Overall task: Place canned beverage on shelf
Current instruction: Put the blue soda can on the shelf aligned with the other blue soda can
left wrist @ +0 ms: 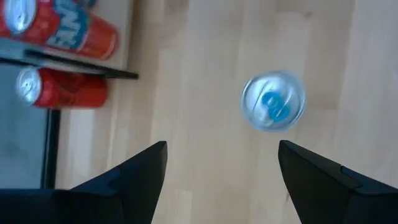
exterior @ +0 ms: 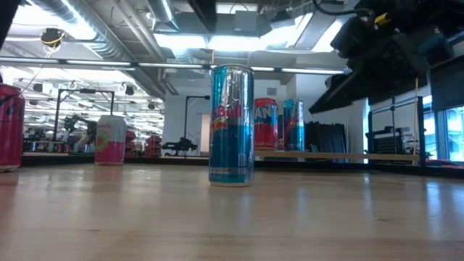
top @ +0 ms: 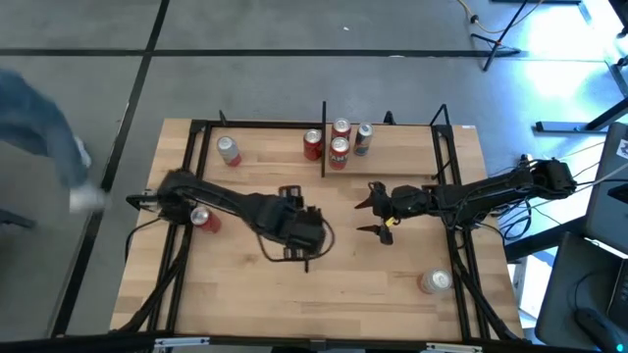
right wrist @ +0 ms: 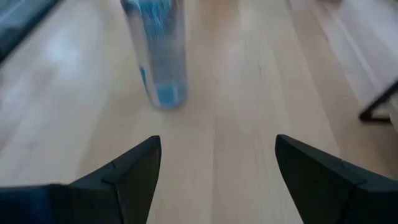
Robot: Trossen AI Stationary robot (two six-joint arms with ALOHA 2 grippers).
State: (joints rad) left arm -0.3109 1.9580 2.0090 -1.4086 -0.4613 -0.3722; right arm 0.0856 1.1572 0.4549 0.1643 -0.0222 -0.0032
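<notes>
A tall, thin blue and silver drink can stands upright on the big pale wooden table. In the low view it stands alone near the middle. From above it cannot be seen, as the left arm covers that spot.

The left gripper hangs over the middle of the table with its two dark fingers spread wide. It holds nothing. Its own camera looks down on the can's round silver top with a blue tab, which lies past the fingers and a little to one side.

The right gripper sits just to the right of the left one, low over the table. Its fingers are also apart and empty. In its wrist view the same blue can stands ahead of it, blurred, with its top cut off.

The shelf is a pale wooden board with thin black metal posts along the far edge of the table. Two red cans and one blue can stand on it near a middle post, with a third red can on the table left of the post. A pink and silver can stands farther left on the table.

A red can sits by the left arm, partly hidden. A silver-topped can stands near the table's front right corner. A blurry blue shape at the left edge may be a person's trouser leg.
</notes>
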